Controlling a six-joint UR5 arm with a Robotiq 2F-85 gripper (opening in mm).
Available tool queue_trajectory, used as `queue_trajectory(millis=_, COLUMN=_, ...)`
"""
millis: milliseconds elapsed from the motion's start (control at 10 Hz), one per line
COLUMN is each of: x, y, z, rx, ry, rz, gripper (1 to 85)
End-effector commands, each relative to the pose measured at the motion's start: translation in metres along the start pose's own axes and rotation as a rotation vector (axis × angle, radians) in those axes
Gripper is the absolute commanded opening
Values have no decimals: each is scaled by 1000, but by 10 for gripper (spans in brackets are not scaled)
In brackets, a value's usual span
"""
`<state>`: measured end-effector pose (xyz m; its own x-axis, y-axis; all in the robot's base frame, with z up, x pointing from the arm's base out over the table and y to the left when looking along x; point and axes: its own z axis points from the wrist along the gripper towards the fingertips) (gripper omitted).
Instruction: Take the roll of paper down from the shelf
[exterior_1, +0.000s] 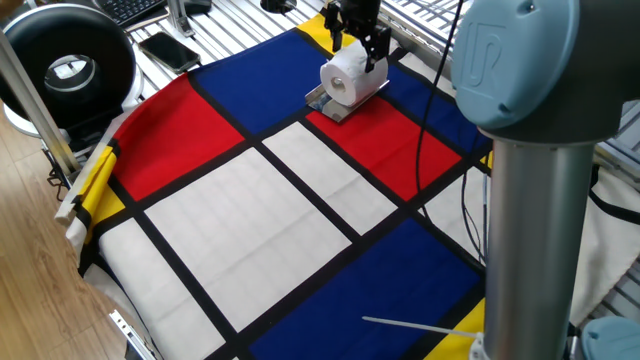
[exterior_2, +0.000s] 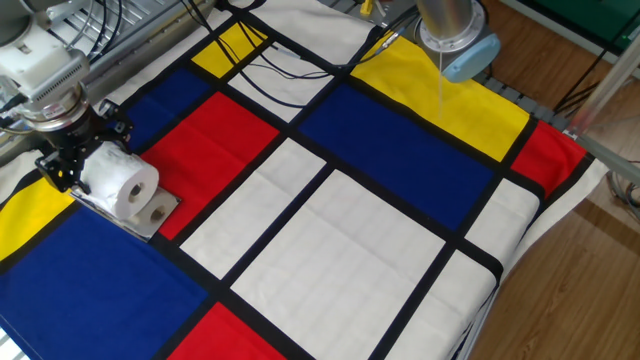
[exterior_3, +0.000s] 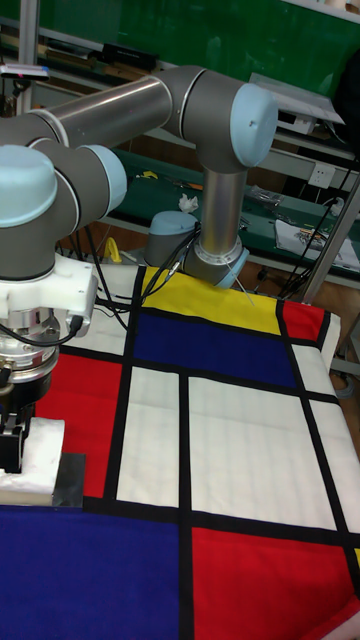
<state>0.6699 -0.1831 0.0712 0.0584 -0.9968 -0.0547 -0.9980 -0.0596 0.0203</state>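
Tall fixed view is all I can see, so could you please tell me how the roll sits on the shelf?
Observer: The roll lies on its side on the shelf, with its hole facing the bare end of the plate.
Operator: Thank you. Where are the fingers, please?
Observer: The fingers straddle the roll's back end, one on each side. I cannot tell whether they are pressing it.
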Motion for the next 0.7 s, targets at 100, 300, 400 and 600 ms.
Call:
queue_trajectory(millis=100, x=-2, y=-2, z=-1, rx=10, ry=-14, rz=10, gripper=850)
queue_trajectory(millis=300, x=-4, y=-1, z=0, rx=5, ry=-16, rz=7, gripper=850)
queue_trajectory(millis=400, x=-3, y=1, z=1, rx=-3, ry=-7, rz=7, gripper=850)
queue_trajectory(millis=600, x=-4, y=0, z=1, rx=-2, ry=-9, rz=4, gripper=850)
